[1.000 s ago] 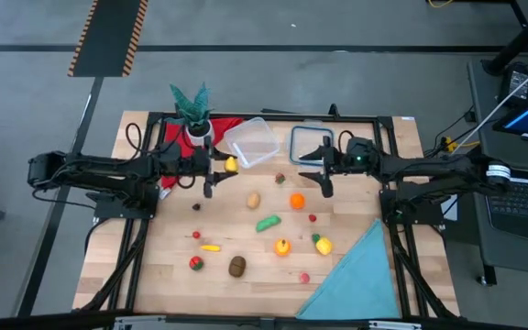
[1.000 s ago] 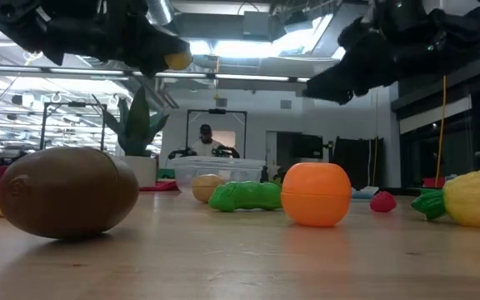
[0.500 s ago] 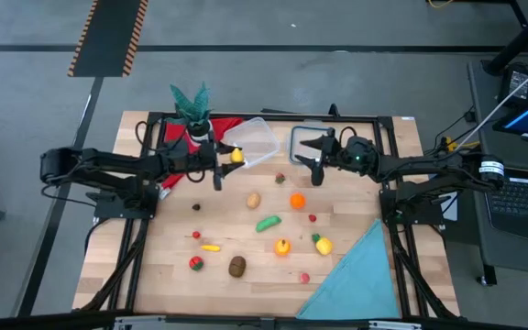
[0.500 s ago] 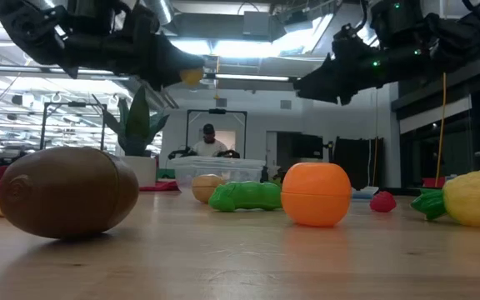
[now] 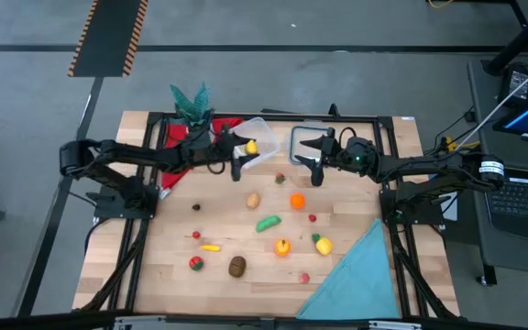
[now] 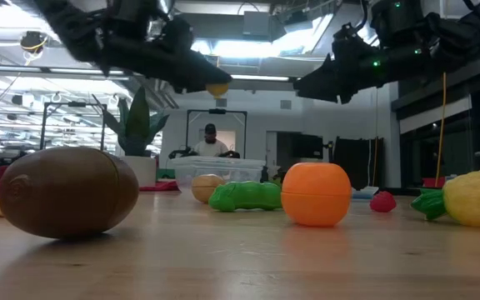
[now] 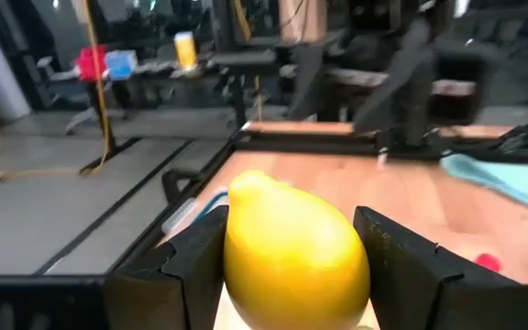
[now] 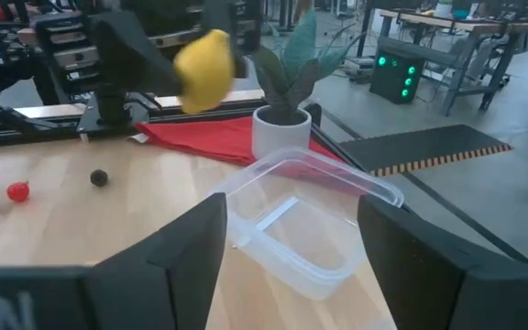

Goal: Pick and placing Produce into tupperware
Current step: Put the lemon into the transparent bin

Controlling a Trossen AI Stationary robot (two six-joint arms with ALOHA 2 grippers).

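**Lemon hanging over the tub, rest of the produce sitting out on the counter**

Left gripper [image 5: 246,149] hovering right over the tupperware [image 5: 252,142], fingers [image 7: 186,261] clamped on one yellow lemon [image 7: 296,252]. Same lemon showing up in the right wrist view, hanging above the clear tub, which is lying tilted near the back edge of the counter [image 5: 154,266], just beside the potted plant [image 5: 191,103] and one red cloth [image 5: 180,137].

Right gripper [image 5: 317,158] sitting just beside the flat clear lid [image 5: 306,142], fingers [image 8: 168,252] standing apart, nothing between them.

Counting what is lying loose on the counter, from the high view:
- one orange [image 5: 297,202]
- one green pod-like piece [image 5: 268,223]
- one tan potato-ish piece [image 5: 253,200]
- one brown kiwi [image 5: 237,266], looming big in the low view
- one small dark piece [image 5: 280,179]
- one little dark ball [image 5: 195,207]
- one tiny red piece [image 5: 313,218]
- one more tiny red one [image 5: 196,235]
- one yellow-orange strip [image 5: 211,247]
- one red-and-green piece [image 5: 194,263]
- one orange-yellow piece [image 5: 282,247]
- one yellow piece with green leaves [image 5: 322,244]
- one pinkish piece [image 5: 304,277], just left of the teal cloth [image 5: 360,275]

Making thirteen loose, plus the one lemon held. Nothing lying inside the tupperware as far as the right wrist view shows. One person standing far off in the room behind, in the low view.
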